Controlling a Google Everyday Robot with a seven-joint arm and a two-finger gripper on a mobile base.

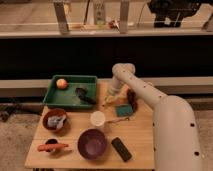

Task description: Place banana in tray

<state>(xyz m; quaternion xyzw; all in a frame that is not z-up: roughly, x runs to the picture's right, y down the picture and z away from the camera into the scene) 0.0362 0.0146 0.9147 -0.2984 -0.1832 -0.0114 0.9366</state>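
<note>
The dark green tray (70, 101) sits at the table's back left. It holds an orange fruit (61, 83) and a dark object (84, 94). My white arm reaches over from the right and bends down to the gripper (110, 97), which is just off the tray's right rim, low over the table. A small pale yellow piece, which looks like the banana (107, 101), shows at the gripper's tip, outside the tray. Most of it is hidden by the wrist.
A green sponge (123, 110) and a dark brown bumpy thing (132, 96) lie beside the arm. A white cup (97, 118), purple bowl (92, 144), black remote (121, 148), carrot (52, 146) and brown bowl (55, 120) fill the front of the table.
</note>
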